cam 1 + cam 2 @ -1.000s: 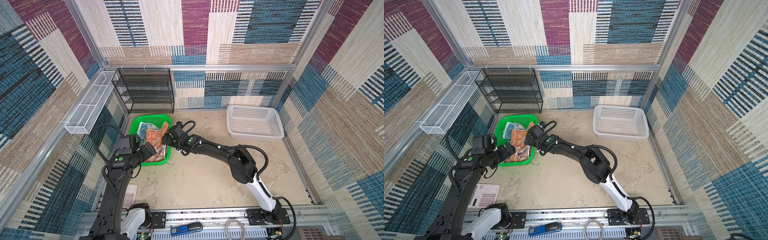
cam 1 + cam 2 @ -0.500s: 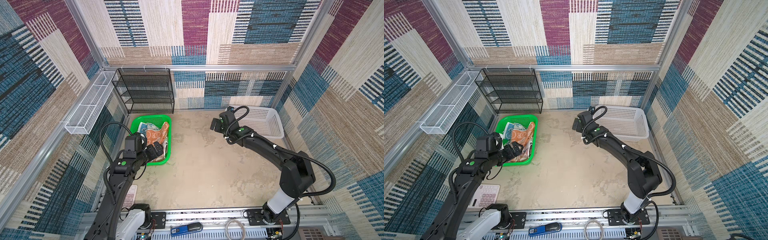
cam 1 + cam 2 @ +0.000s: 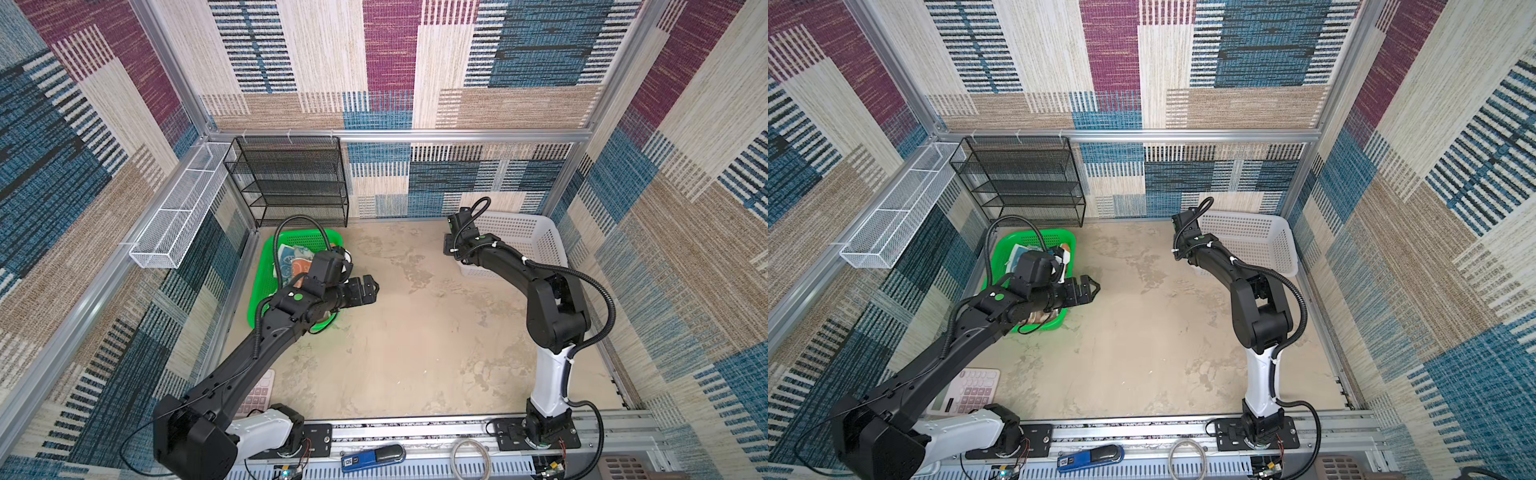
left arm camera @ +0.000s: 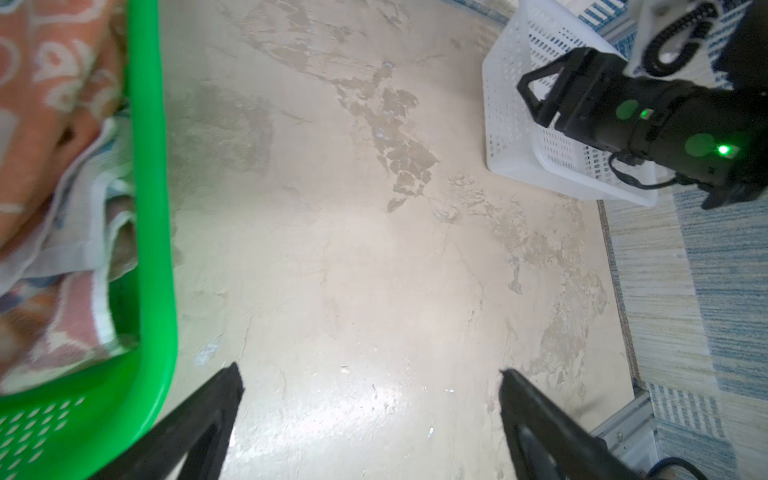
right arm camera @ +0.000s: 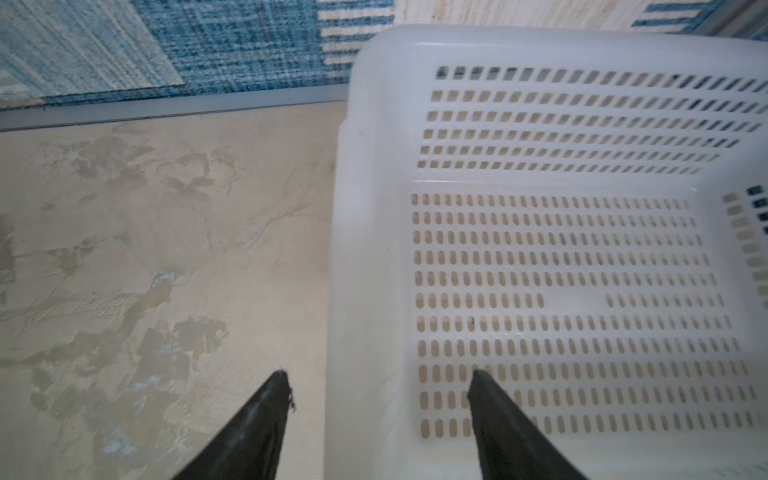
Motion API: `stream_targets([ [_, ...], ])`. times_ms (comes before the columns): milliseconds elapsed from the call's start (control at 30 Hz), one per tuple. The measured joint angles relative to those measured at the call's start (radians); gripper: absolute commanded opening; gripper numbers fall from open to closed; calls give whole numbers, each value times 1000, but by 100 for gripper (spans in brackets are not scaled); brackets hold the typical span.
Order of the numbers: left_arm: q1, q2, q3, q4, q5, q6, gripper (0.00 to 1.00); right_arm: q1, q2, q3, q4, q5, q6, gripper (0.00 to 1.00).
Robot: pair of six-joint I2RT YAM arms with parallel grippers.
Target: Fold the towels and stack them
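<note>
The towels lie crumpled in the green basket (image 3: 266,266) at the left. An orange one (image 4: 54,83) lies over a whitish one (image 4: 83,232), and a bluish patch (image 3: 286,261) shows beside my left arm, which hides much of the pile. My left gripper (image 3: 371,286) (image 4: 369,369) hangs open and empty over bare table, just right of that basket's rim. My right gripper (image 5: 379,373) (image 3: 453,251) stands astride the near-left wall of the white basket (image 3: 540,232), one finger outside and one inside, both clear of the plastic.
A black mesh shelf (image 3: 291,183) stands at the back left. A white wire tray (image 3: 178,216) hangs on the left wall. A pink calculator (image 3: 967,390) lies at the front left under my left arm. Patterned walls close in three sides.
My right arm has swung from the green basket across to the white basket, and its jaws have narrowed. My left gripper has moved right, off the towels and over the table.
</note>
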Motion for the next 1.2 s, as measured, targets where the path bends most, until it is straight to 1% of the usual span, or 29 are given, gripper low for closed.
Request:
stream_targets([
  [33,-9,18,13,7,-4,0,99,1,6,0,-4,-8,-4,48],
  [133,-21,67,50,25,-17,2,99,-3,11,-10,-11,-19,-11,44],
  [267,-21,111,84,37,-26,11,99,-13,-14,-82,0,-32,-14,33],
  [433,-21,129,112,39,-32,16,99,-14,-87,-180,16,-42,-10,31],
  [500,-21,132,119,39,-43,16,99,-14,-115,-219,29,-42,-8,36],
  [567,-21,138,130,38,-59,16,99,-15,-136,-243,34,-42,-6,44],
  [700,-21,139,166,13,-134,23,99,-18,-157,-251,39,-40,-6,72],
  [767,-20,121,174,-2,-200,39,99,-18,-174,-248,39,-39,-6,92],
  [800,-19,108,173,-9,-232,43,99,-18,-182,-241,38,-39,-6,98],
  [900,-16,53,164,-29,-349,52,99,-18,-215,-216,40,-47,-3,99],
  [967,-3,2,143,-55,-422,53,99,-17,-243,-204,51,-82,-2,99],
  [1033,55,-50,119,-76,-426,60,99,-5,-266,-194,71,-119,3,99],
  [1100,150,-71,104,-101,-410,59,99,24,-280,-182,93,-171,5,99],
  [1167,256,-55,95,-143,-347,46,99,67,-283,-165,112,-217,-7,99],
  [1200,296,-35,95,-174,-335,44,99,91,-283,-155,125,-251,-15,99],
])
